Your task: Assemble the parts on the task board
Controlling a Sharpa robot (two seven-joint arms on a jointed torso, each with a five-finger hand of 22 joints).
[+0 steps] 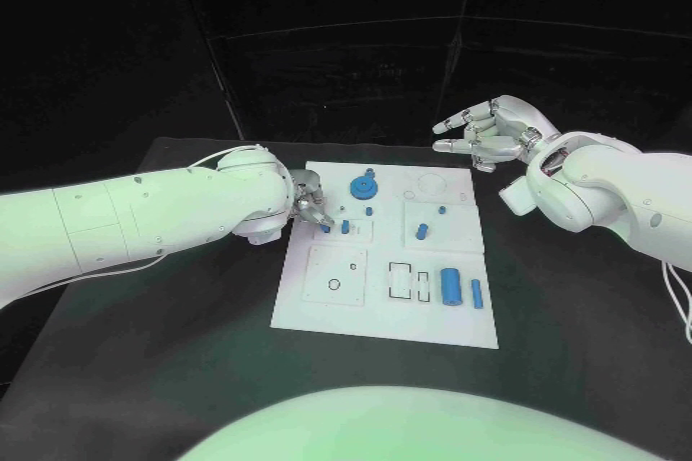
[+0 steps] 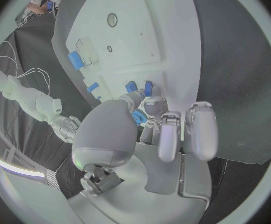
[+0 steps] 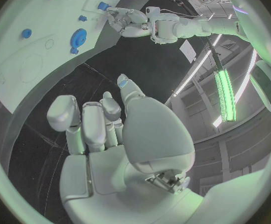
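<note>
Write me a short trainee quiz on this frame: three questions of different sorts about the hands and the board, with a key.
1. True or false: the right hand rests on the white board.
2. Multiple choice: where is the left hand? A) at the board's left edge, beside a small blue piece; B) off the table; C) over the long blue cylinder.
3. Fill in: the round blue gear-like part lies near the board's ___ edge, as seen from the robot.

Key: 1 false, it hangs off the board past its far right corner, holding nothing. 2 A. 3 far.
</note>
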